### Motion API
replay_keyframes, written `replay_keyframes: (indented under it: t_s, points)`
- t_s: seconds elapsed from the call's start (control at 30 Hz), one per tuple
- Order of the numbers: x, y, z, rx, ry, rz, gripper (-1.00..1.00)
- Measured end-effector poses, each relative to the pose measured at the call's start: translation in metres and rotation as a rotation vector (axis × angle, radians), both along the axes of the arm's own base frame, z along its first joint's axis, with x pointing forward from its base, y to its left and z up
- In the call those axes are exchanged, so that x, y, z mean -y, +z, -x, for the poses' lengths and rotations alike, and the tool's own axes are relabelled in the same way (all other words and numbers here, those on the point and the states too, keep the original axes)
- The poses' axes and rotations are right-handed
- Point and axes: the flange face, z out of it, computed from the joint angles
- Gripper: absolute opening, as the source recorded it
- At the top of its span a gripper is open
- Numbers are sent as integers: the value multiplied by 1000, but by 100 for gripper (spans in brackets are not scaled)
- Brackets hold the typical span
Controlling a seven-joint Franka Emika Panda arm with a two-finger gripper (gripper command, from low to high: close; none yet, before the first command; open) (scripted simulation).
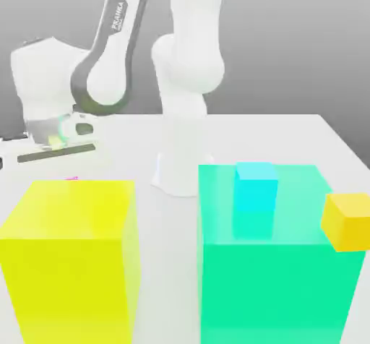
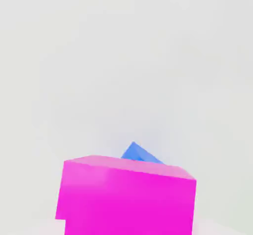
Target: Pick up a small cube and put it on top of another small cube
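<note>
Behind the big yellow cube (image 1: 72,256), a sliver of the small pink cube (image 1: 71,178) peeks over its far top edge, with bare worktop (image 1: 289,136) beyond. One big green cube (image 1: 278,252) stands right of it across a narrow gap, one cyan cube (image 1: 256,186) on top, one small yellow cube (image 1: 349,221) at its right edge. Jaws apart. From the hand camera, a blue corner (image 2: 140,153) shows past the pink cube.

small cube (image 2: 126,197) cut by frame edge, blue corner (image 2: 140,153) half hidden behind
</note>
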Motion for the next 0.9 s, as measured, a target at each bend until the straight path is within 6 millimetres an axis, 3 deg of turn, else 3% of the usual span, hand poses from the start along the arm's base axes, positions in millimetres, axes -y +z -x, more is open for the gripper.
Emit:
replay_keyframes:
  t_s: [0.2,0.9]
  points:
    - [-21,1,-19,-17,7,32,-100]
    - [-24,-50,-21,-9,1,-2,-100]
